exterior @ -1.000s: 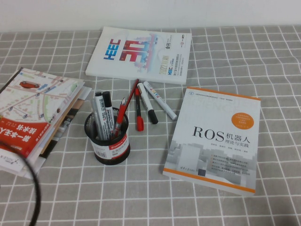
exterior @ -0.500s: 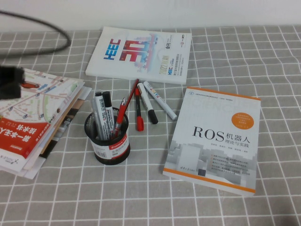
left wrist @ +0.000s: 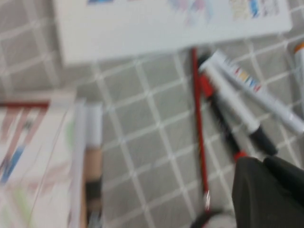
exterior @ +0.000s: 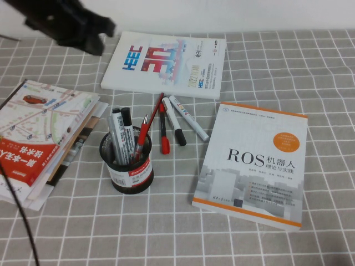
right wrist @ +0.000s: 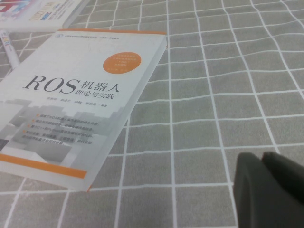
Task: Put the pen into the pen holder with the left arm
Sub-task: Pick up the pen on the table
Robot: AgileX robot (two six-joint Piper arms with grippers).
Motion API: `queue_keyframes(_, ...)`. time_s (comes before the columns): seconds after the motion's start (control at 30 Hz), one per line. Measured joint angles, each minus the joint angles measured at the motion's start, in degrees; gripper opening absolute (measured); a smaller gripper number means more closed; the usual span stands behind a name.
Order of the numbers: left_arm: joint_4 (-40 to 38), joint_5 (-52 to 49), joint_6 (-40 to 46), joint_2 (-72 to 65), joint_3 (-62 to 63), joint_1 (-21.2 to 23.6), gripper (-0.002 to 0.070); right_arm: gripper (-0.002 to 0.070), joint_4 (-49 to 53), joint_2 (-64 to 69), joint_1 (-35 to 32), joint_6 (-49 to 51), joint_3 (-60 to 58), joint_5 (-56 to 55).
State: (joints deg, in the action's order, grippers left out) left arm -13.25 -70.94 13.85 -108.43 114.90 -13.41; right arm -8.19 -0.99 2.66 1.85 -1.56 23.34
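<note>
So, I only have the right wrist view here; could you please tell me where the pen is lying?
Observer: The pen lies on the cloth between the white magazine and the pen holder, beside the markers.
Operator: Thanks. Where is the left gripper?
Observer: The left gripper hangs above the table, by the white magazine's left edge in the high view.
Operator: And mine?
Observer: The right gripper, low beside the ROS book, is outside the high view.

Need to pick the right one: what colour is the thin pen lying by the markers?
Dark red; the pen shows best in the high view, leaning toward the pen holder.
</note>
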Motion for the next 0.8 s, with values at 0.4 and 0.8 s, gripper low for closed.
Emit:
queue_keyframes(0.4, 1.47, -0.33, 0.58, -16.19, 14.01, -5.97, 0.0000, -0.0015, 0.00, 0.00, 0.00, 0.00, 0.00, 0.00)
queue_keyframes(0.8, 5.47, -0.43, 0.92, -23.70, 14.63, -6.57, 0.0000, -0.0015, 0.00, 0.00, 0.00, 0.00, 0.00, 0.00)
